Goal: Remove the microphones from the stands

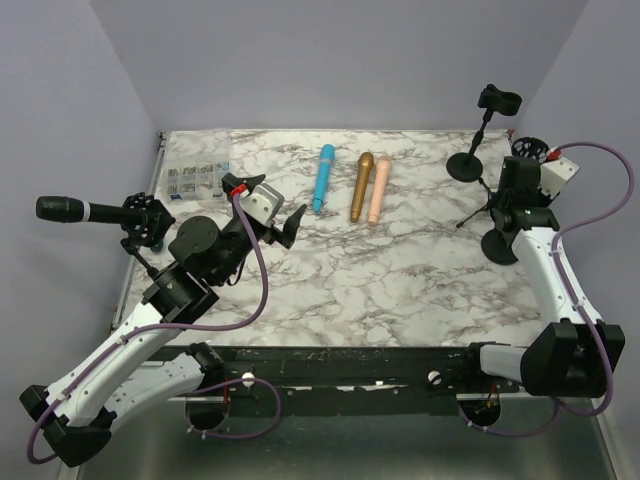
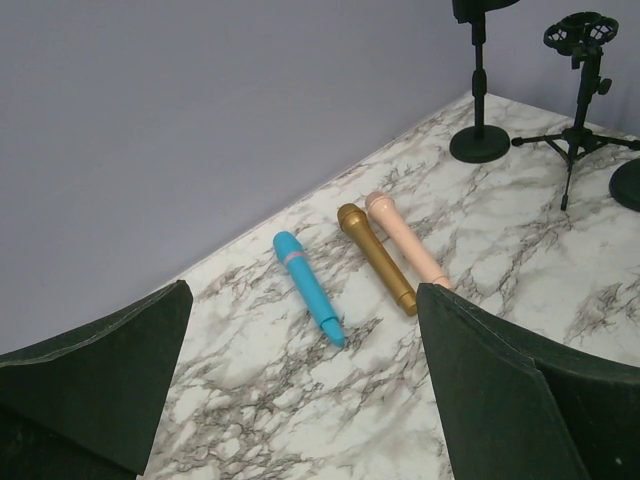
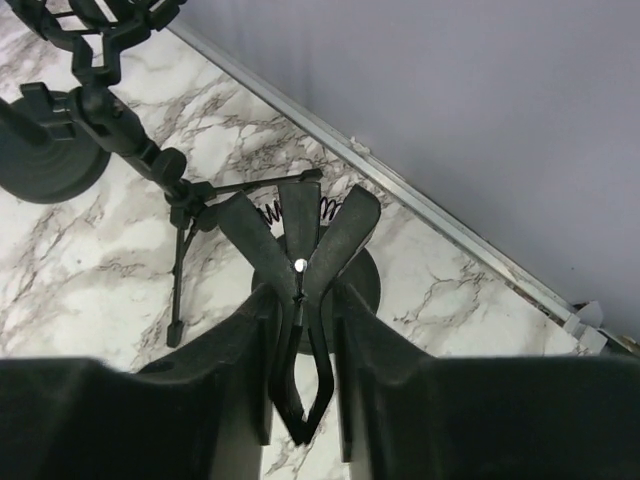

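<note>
A black microphone (image 1: 62,209) lies level in the shock mount of a stand (image 1: 146,220) at the table's left edge, seen only in the top view. My left gripper (image 1: 270,212) (image 2: 300,400) hovers to the right of that stand, open and empty, facing the middle of the table. At the far right, my right gripper (image 1: 513,200) (image 3: 305,300) is opening around the pinch handles of a black spring clip (image 3: 300,250), which sits atop a stand with a round base (image 1: 500,246). I see no microphone in that clip.
A blue microphone (image 1: 322,178) (image 2: 308,287), a gold one (image 1: 361,185) (image 2: 377,258) and a pink one (image 1: 378,188) (image 2: 407,238) lie side by side mid-table. A round-base stand (image 1: 468,166) and a tripod stand (image 1: 528,150) are back right. A parts box (image 1: 197,175) sits back left.
</note>
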Controlling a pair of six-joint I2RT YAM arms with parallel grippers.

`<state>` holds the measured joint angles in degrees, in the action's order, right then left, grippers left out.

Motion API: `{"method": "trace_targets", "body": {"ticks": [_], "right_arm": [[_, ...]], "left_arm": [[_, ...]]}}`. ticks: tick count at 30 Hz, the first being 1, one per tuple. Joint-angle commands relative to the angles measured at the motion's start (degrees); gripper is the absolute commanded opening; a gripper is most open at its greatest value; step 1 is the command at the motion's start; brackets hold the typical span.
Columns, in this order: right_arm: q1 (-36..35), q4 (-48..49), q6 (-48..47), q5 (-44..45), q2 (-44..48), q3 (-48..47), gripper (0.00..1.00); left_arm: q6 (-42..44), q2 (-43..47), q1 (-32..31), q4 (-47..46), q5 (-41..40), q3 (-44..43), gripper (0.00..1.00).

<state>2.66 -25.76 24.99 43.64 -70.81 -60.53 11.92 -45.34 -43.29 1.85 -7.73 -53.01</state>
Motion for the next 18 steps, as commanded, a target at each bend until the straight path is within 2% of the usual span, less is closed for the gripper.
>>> {"method": "trace_targets", "body": {"ticks": [1,4,6,8,10,18], "right_arm": [[0.82,4.67,2.49,-1.02,-0.07,-0.03,0.50],[0.85,6.15,2.60,-4.32,1.73,2.07,0.77],[0.86,6.83,1.97,-6.25,2.63,2.51,0.89],[0.84,6.97,1.03,-8.64,3.26,2.08,0.95],[0.84,6.05,0.43,-10.09,4.12,0.90,1.00],[0.70,3.74,-0.31,-10.48,9.48,-3.35,1.00]], "left_arm": [[0.25,0.48,-0.56,-0.38,-0.86,-0.34,0.99],[0.47,0.20,-0.64,-0.50,-1.23,-0.33,0.99],[0.38,0.11,-0.66,-0.26,-0.94,-0.51,0.99],[0.29,0.03,-0.73,-0.42,-0.71,-0.38,0.99],[0.25,-0.30,-0.75,-0.28,-0.58,-0.57,0.99],[0.34,-1.18,-1.01,-0.05,-1.01,-0.68,0.98]]}}
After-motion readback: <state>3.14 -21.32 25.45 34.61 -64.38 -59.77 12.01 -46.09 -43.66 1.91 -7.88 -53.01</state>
